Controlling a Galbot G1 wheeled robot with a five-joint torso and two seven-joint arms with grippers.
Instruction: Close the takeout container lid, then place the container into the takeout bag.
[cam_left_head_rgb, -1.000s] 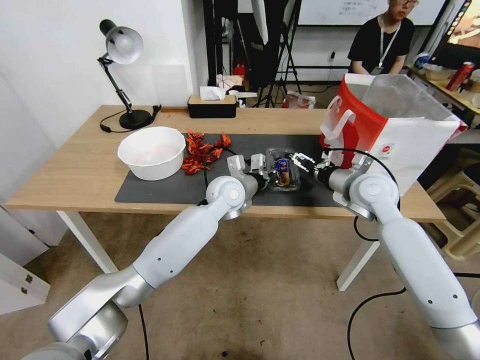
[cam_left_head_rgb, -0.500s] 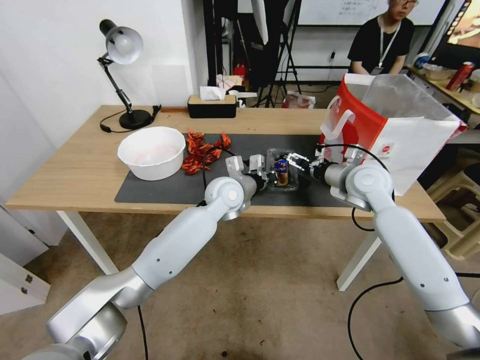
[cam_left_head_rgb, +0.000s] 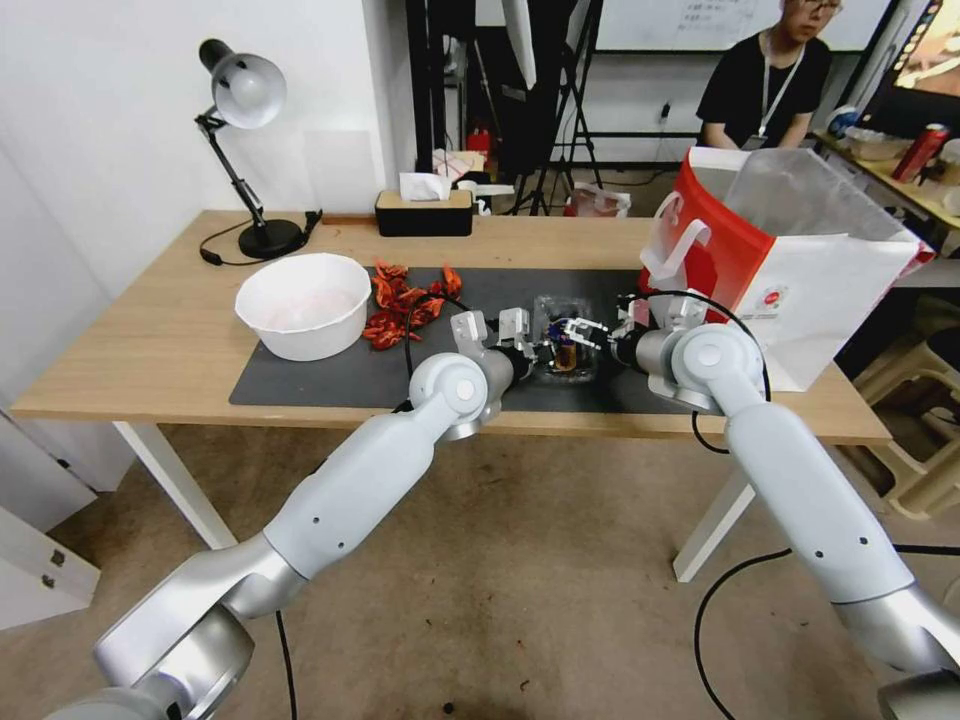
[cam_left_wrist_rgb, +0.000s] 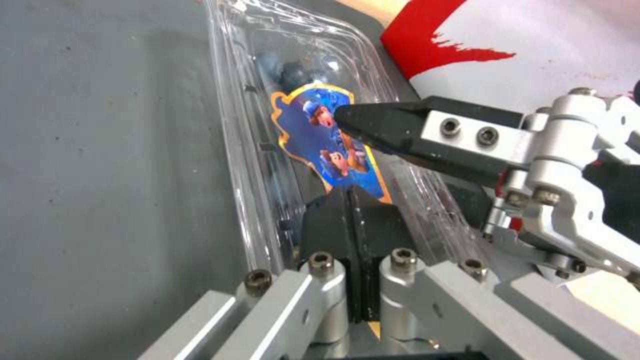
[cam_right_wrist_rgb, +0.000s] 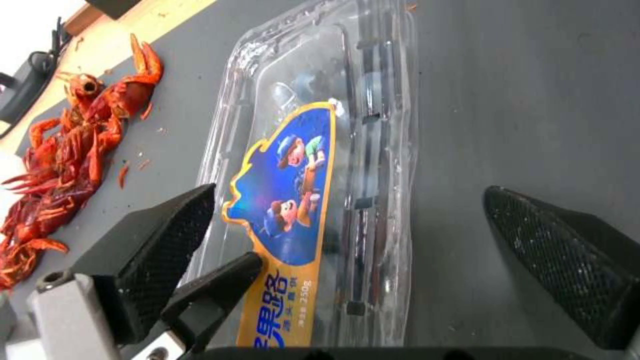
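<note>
One takeout container (cam_left_head_rgb: 566, 345) lies on the dark mat (cam_left_head_rgb: 330, 375) just beside the one takeout bag (cam_left_head_rgb: 790, 250), a few blueberries inside under the lid (cam_right_wrist_rgb: 300, 165). The left gripper (cam_left_wrist_rgb: 352, 210) has fingers pressed together at its edge. The right gripper (cam_right_wrist_rgb: 347, 250) is spread over it. The right wrist view adds one crayfish pile (cam_right_wrist_rgb: 60, 155).

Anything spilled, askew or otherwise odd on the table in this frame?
Yes: a heap of red crayfish lies loose on the dark mat beside the white bowl, with small bits scattered around it. The takeout container sits flat, lid on top, nothing spilled from it.
</note>
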